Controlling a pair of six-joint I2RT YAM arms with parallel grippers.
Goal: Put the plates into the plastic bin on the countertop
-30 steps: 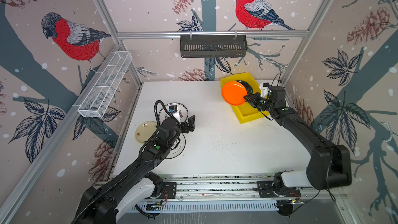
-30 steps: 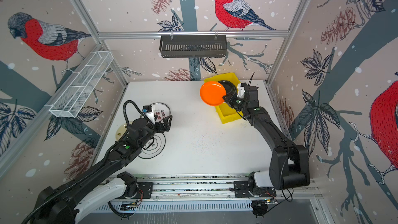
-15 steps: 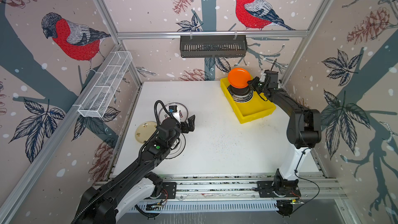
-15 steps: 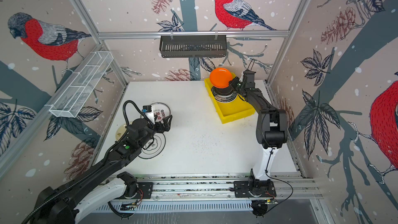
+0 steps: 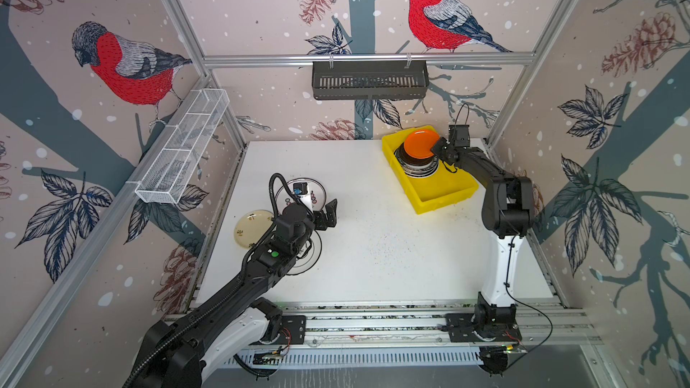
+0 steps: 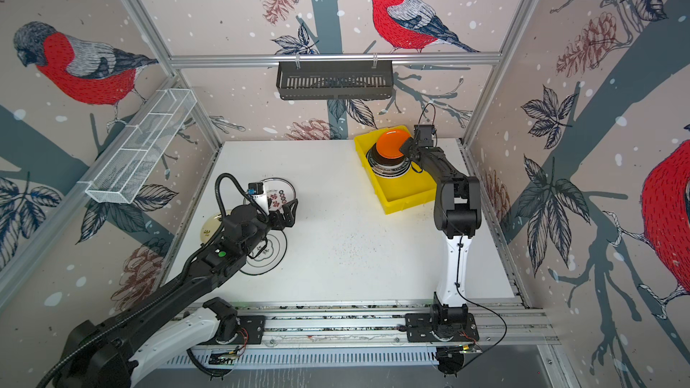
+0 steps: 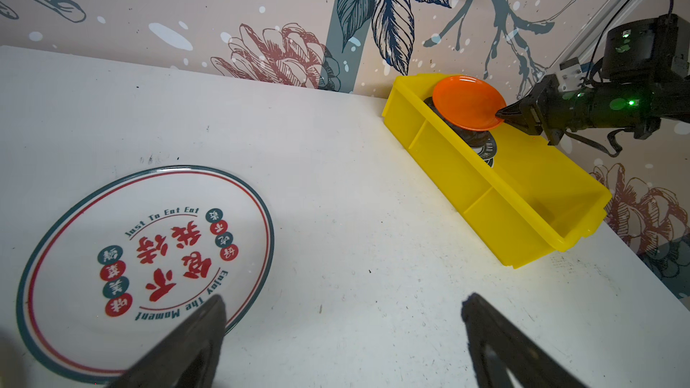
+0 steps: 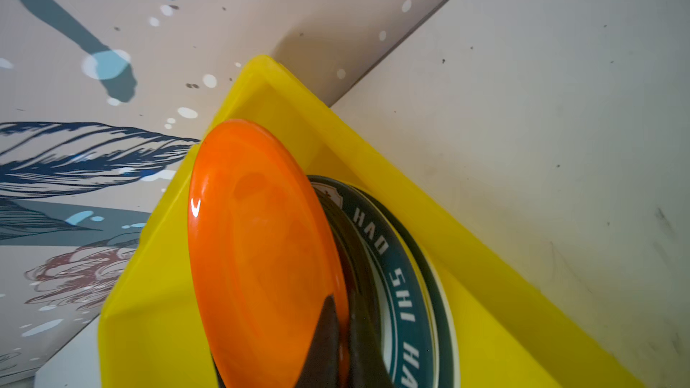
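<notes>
Swung back over the bin's (image 5: 448,192) stack (image 5: 418,172), orange plate (image 5: 420,143) remains pinched by right tool (image 5: 435,148); left tool (image 5: 328,213) spread.

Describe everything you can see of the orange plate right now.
The orange plate is round, plain, glossy and plastic-looking, with a shallow raised rim. The right gripper is shut on its edge, holding it tilted above the stack of dark-rimmed plates at the far end of the bin. Whether its low edge touches the top plate is unclear. Nothing else touches it.
</notes>
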